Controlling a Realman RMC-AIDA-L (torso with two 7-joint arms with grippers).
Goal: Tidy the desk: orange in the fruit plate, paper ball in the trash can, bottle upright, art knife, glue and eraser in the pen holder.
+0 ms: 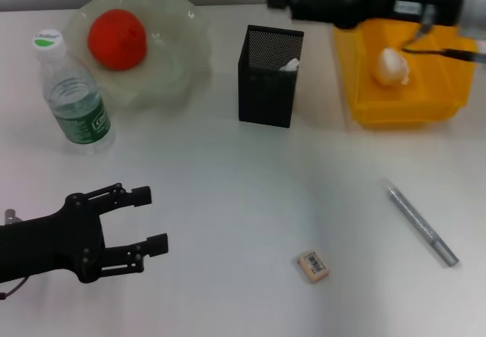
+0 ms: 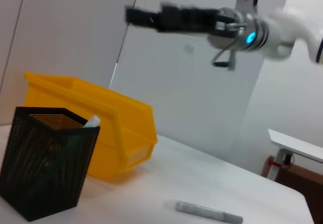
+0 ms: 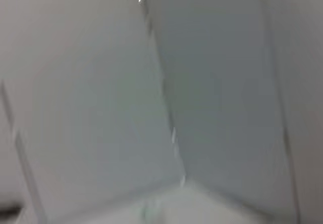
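Still loose: eraser (image 1: 313, 266) and grey knife (image 1: 422, 224), both flat on desk (image 1: 228, 200), well apart from holder (image 1: 269, 77). Orange (image 1: 116, 39), ball (image 1: 390, 67), bottle (image 1: 74, 92) look done. Left gripper (image 1: 149, 219) spread, empty; nearest bottle. Right gripper: partly open.

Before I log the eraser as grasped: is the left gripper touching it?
Apart. The head view shows bare desk between the open left gripper and the eraser.
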